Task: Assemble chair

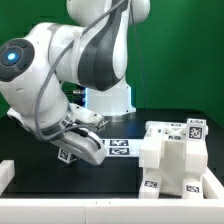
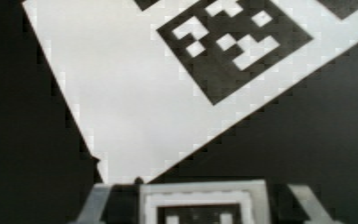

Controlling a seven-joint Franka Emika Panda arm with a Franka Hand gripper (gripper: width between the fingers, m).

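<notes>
My gripper (image 1: 72, 146) hangs low over the black table at the exterior view's left, next to the marker board (image 1: 120, 147). It is shut on a small white chair piece (image 1: 67, 153) with a black-and-white tag. In the wrist view this piece (image 2: 202, 203) sits between my two grey fingers (image 2: 101, 200), its tag facing the camera, and its lower part is cut off by the frame edge. A blocky white chair assembly (image 1: 168, 155) with several tags stands at the exterior view's right, well apart from the gripper.
The marker board (image 2: 140, 90) fills part of the wrist view, close under the gripper, with one tag showing. A white rail (image 1: 60, 207) runs along the table's front edge. The arm's white base (image 1: 108, 100) stands behind.
</notes>
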